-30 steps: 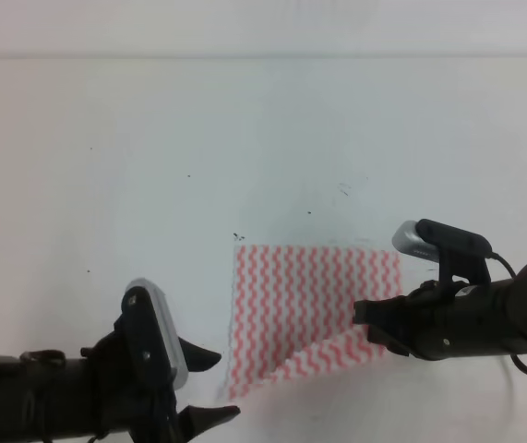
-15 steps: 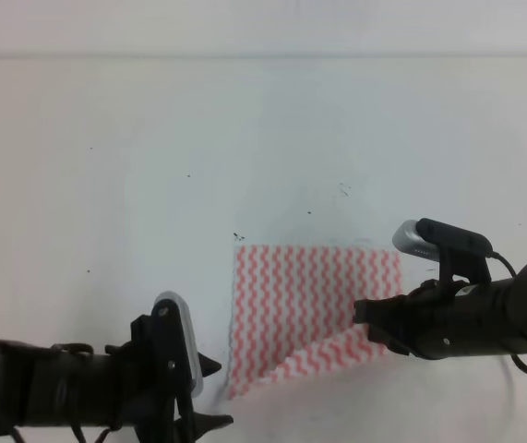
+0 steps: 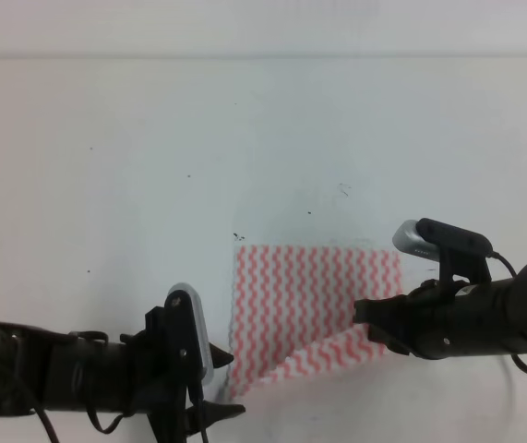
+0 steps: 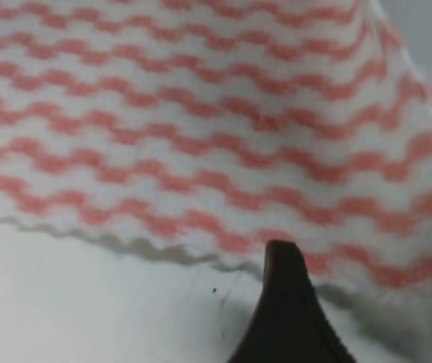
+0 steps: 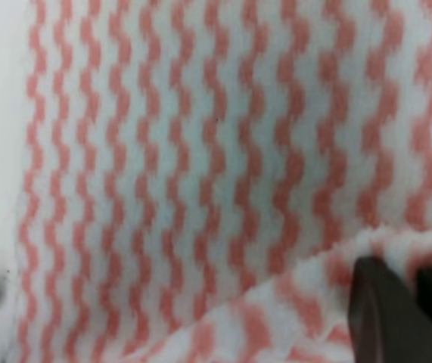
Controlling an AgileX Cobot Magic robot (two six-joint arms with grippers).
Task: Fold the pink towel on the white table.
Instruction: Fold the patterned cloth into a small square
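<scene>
The pink towel (image 3: 309,295) lies flat on the white table (image 3: 152,138), right of centre and near the front. Its near right corner is lifted and drawn inward, which makes a diagonal fold. My right gripper (image 3: 366,318) is shut on that corner; in the right wrist view its fingers (image 5: 378,306) pinch the towel's raised edge (image 5: 200,174). My left gripper (image 3: 227,384) is open, with its tips on either side of the towel's near left corner. In the left wrist view one dark fingertip (image 4: 284,295) sits at the towel's edge (image 4: 200,128).
The table has small dark specks (image 3: 237,237) just behind the towel's far left corner. Both black arms lie along the front edge, the left arm (image 3: 69,374) and the right arm (image 3: 494,318). Bare white table surface stretches behind and to the left.
My left gripper has moved right, up to the towel's near left corner. The right gripper and the lifted corner have not moved.
</scene>
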